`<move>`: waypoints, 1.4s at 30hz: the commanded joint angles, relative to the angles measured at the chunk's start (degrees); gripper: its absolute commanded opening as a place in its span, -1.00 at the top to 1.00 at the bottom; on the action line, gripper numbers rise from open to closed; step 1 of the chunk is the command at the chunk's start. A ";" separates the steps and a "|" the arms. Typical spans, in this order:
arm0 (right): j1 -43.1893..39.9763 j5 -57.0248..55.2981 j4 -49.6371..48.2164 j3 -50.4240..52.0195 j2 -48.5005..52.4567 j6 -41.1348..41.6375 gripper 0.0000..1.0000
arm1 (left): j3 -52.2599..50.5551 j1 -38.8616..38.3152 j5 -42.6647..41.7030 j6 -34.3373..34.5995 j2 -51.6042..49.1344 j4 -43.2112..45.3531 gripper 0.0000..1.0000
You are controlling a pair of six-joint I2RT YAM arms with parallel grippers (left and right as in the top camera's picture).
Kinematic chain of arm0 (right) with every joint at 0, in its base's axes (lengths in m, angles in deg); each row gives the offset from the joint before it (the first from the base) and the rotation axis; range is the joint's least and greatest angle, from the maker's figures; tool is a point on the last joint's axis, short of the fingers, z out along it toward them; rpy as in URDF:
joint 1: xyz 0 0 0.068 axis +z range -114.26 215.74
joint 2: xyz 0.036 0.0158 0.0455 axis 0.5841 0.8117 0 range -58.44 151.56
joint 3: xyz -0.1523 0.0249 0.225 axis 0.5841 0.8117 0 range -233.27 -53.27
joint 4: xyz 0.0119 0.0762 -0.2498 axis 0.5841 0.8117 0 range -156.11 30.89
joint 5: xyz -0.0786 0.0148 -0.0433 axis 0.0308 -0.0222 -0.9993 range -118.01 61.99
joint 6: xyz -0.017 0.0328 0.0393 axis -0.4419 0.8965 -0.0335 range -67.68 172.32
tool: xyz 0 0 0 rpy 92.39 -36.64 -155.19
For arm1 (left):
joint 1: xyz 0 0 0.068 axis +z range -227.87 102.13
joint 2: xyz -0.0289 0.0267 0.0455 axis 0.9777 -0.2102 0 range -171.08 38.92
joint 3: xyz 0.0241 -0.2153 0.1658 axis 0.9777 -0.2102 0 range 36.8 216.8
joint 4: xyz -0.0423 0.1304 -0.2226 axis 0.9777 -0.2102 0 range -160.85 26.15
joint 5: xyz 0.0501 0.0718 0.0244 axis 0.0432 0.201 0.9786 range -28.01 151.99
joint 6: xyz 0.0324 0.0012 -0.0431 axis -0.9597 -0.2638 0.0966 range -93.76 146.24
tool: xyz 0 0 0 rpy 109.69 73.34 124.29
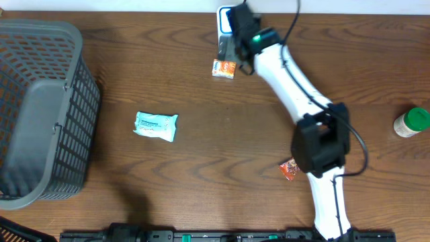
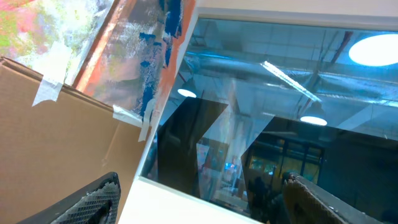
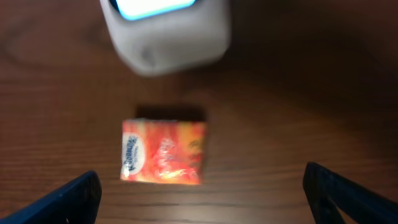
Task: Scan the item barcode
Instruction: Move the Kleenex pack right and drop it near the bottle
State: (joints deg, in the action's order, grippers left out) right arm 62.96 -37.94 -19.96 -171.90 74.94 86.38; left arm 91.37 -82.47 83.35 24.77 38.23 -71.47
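Brown wood-grain table (image 1: 201, 195), overhead view, items as you will find them:
- Grey plastic mesh basket (image 1: 40, 114), at the left edge.
- Pale teal plastic packet (image 1: 156, 126), lying flat, left of centre, well apart from the basket.
- Small orange foil packet (image 1: 224, 68), flat on the table near the far edge.
- White box-shaped scanner (image 1: 224, 19) with a lit blue face, at the far edge, just beyond the small orange foil packet and apart from it.
- White and black right arm (image 1: 289, 81), reaching from the near edge diagonally to the far edge; its dark wrist end sits just to the right of the packet and scanner.
- Small red crumpled wrapper (image 1: 289, 171), beside the arm's black elbow block.
- White bottle with a green lid (image 1: 411, 122), at the right edge, well apart from everything else.

Left wrist view:
- Left gripper (image 2: 202, 190) points up and away from the table. You see its fingers (image 2: 93, 199) spread wide in the two lower corners, nothing between them.
- Brown cardboard sheet (image 2: 56, 124) with tape strips, and a dark glass pane (image 2: 249, 124) reflecting ceiling lights.

Right wrist view, somewhat blurred:
- Right gripper (image 3: 202, 196) hangs over the table, its dark blue fingers (image 3: 68, 199) spread far apart at the lower corners and gripping nothing.
- The orange packet lies on the wood ahead of the fingers, left of centre, touching neither.
- The scanner stands just beyond it, with a strip of bare table between them.
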 commanded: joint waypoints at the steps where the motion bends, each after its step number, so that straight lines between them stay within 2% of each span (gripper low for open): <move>1: 3.69 0.76 -1.60 1.46 4.59 8.33 -0.99 | 0.04 0.20 0.37 0.07 0.50 0.24 -0.68; 3: 5.35 -1.53 -2.49 1.46 6.60 10.38 -0.98 | 0.04 0.20 0.39 0.04 0.50 0.24 -0.68; 8: 9.11 -17.86 -3.13 1.46 10.14 17.25 -0.99 | 0.04 0.20 0.39 0.02 0.50 0.24 -0.68; 12: 9.79 -22.73 -3.23 1.51 10.69 18.97 -0.99 | 0.04 0.20 0.42 -0.22 0.50 0.24 -0.68; 20: 7.50 -20.81 -5.18 1.73 13.92 18.18 -0.99 | 0.04 0.20 0.42 -0.37 0.50 0.22 -0.68; 25: 5.77 -11.82 -10.51 1.75 17.92 7.72 -0.98 | 0.02 0.20 0.39 -0.37 0.50 -0.22 -0.68; 26: 5.55 -10.60 -11.02 1.75 18.53 6.82 -0.89 | 0.02 0.20 0.39 -0.37 0.50 -0.33 -0.68; 27: 5.42 -10.23 -10.80 1.75 18.64 6.75 -0.68 | 0.02 0.20 0.39 -0.37 0.50 -0.42 -0.68; 28: 5.29 -10.05 -10.32 1.75 18.64 6.78 -0.34 | 0.02 0.20 0.39 -0.37 0.50 -0.46 -0.68; 29: 5.22 -9.86 -9.94 1.75 18.62 6.75 -0.10 | 0.02 0.20 0.39 -0.37 0.50 -0.46 -0.68; 31: 5.22 -9.64 -8.94 1.73 17.57 6.75 0.17 | 0.02 0.20 0.39 -0.37 0.50 -0.46 -0.68; 33: 5.22 -9.64 -7.45 1.73 16.02 6.75 0.24 | 0.02 0.20 0.39 -0.37 0.50 -0.44 -0.68; 38: 4.81 -9.66 -1.27 1.73 8.55 5.84 0.23 | 0.04 0.20 0.39 -0.37 0.50 -0.42 -0.68; 42: 3.28 -9.94 8.63 1.73 -0.85 3.50 0.20 | 0.02 0.20 0.39 -0.37 0.50 -0.44 -0.68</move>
State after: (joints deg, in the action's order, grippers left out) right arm 67.92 -48.78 -15.11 -170.74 82.20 92.74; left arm 91.37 -82.45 83.35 24.74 38.23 -72.30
